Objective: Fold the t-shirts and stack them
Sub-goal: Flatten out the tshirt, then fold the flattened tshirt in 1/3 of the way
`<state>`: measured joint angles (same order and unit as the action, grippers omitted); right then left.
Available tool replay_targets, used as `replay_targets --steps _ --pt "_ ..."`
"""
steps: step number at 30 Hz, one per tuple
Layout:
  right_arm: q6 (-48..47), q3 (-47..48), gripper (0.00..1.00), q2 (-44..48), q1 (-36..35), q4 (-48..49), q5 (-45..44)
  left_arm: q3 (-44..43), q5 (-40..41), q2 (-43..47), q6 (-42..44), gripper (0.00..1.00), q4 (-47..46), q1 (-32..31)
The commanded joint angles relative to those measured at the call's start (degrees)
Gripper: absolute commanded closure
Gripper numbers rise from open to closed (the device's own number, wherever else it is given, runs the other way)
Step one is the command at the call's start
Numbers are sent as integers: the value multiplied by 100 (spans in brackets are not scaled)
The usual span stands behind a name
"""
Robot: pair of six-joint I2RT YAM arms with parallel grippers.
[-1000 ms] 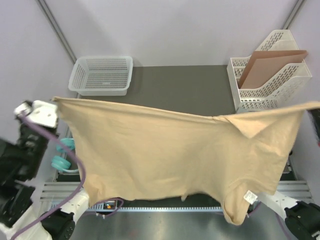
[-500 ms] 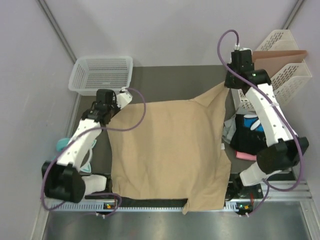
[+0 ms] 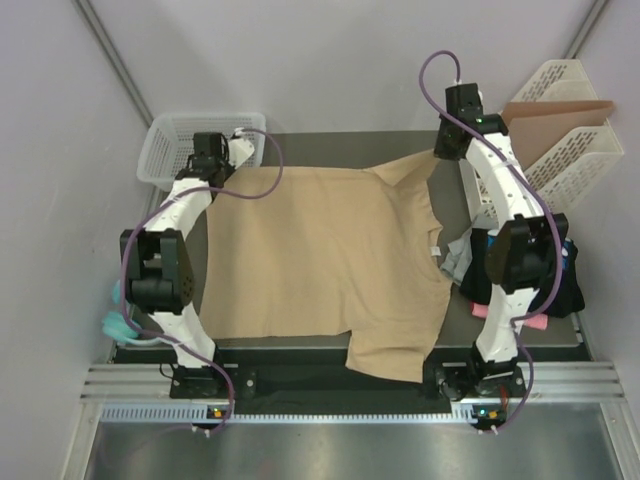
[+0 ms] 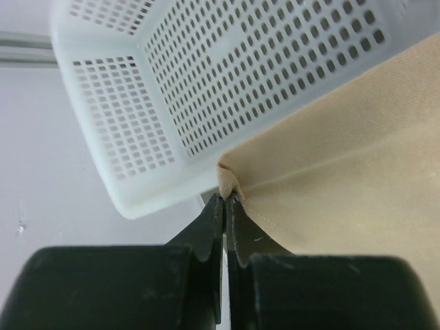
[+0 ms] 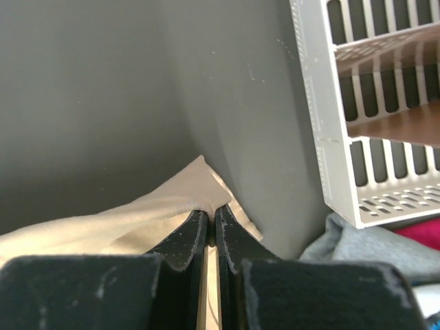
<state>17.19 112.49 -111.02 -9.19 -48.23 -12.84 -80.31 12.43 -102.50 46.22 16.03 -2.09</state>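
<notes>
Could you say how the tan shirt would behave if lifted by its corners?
Probably floppy: the shirt puckers in the left gripper. Likely light: the right gripper holds a corner by a small pinch. Its middle would probably sag.

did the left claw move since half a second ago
Yes. The left claw, shut on the tan t-shirt, went toward the far side and now reaches the white basket.

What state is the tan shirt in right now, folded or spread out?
Spread out. The tan t-shirt lies open and unfolded across the table, with the left gripper and right gripper each pinching its far edge.
</notes>
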Motion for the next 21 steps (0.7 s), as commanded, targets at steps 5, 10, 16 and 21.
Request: replay_targets --steps 5,10,16,21 --pt "100 503 100 -87 32 120 97 -494 243 -183 168 100 -399 77" --pt "188 -41 100 439 -12 173 203 -12 173 229 151 100 -521 86" --pt "188 -1070 100 1274 -153 235 212 1052 111 941 265 100 -970 86" --pt "188 -1790 100 1697 -223 226 142 1597 58 1363 274 100 -1067 94"
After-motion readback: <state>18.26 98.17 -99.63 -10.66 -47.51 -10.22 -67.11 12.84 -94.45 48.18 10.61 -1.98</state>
